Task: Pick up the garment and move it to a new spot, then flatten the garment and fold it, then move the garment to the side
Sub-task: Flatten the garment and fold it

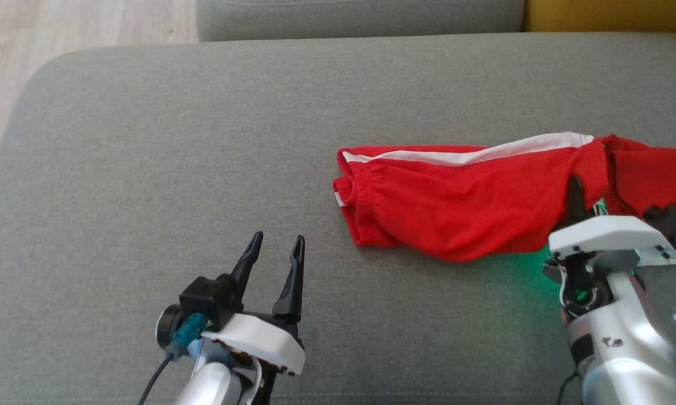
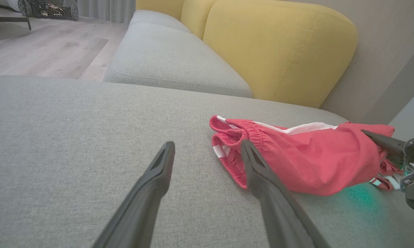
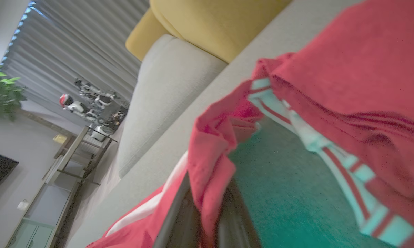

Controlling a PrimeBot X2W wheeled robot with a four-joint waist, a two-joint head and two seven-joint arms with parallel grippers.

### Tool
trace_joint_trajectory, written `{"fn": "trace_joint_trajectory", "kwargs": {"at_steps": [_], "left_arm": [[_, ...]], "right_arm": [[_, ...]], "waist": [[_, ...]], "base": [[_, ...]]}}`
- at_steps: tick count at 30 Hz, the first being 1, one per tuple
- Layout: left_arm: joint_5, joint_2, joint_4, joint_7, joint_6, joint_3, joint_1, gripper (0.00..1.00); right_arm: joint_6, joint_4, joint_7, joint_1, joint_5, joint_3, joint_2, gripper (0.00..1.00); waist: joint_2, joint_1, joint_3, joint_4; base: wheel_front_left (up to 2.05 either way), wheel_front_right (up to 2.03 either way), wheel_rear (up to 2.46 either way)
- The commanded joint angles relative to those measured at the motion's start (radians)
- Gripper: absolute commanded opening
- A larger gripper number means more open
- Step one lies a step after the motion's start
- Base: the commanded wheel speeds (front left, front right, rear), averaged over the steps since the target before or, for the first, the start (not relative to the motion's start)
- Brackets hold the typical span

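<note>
**Left claw idle, right claw pinching red cloth**

Left claw (image 1: 278, 237) sits closest, its fingers spread wide and holding nothing, low over the grey sofa seat (image 1: 146, 140). Ahead and to its right lies the garment (image 1: 456, 197), red shorts with a white stripe (image 1: 484, 153), stretched sideways. The gathered waistband (image 1: 366, 191) is the end nearest this claw. Right claw (image 1: 575, 188) is clamped on a fold of red cloth at the other end. The fabric lifts off the seat around its fingers, and a striped trim (image 3: 334, 165) lies beside them.

The cloth looks thin, light and limp, so it will likely sag, bunch and drag rather than keep any shape. A pinch on one layer could pull free. The waistband seems the best hold for the left claw, since its thick elastic edge gives the fingers something to bite.

From the left claw to the waistband the way runs over plain seat fabric. A yellow cushion (image 2: 279, 44) stands beyond the garment, well apart, and wooden floor (image 1: 11, 56) lies far off to the left claw's left.
</note>
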Motion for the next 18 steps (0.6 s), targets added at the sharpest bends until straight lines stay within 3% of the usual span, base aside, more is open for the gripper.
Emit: {"fn": "trace_joint_trajectory", "kwargs": {"at_steps": [1, 8, 18], "left_arm": [[0.003, 0.001, -0.028, -0.012, -0.002, 0.031, -0.028, 1.0], [0.003, 0.001, -0.025, -0.012, 0.001, 0.038, -0.015, 1.0], [-0.004, 0.001, -0.022, -0.012, 0.001, 0.037, 0.006, 1.0]], "right_arm": [[0.002, -0.05, -0.03, -0.043, -0.009, 0.052, 0.004, 0.0], [0.002, -0.124, -0.071, -0.031, -0.002, 0.181, 0.004, 0.0], [0.002, -0.246, -0.067, 0.035, 0.043, 0.465, 0.004, 0.0]], "waist": [[0.0, 0.0, -0.009, 0.009], [0.0, 0.0, -0.038, 0.039], [0.0, 0.0, -0.06, 0.093]], "base": [[0.0, 0.0, 0.0], [0.0, 0.0, 0.0], [0.0, 0.0, 0.0]]}}
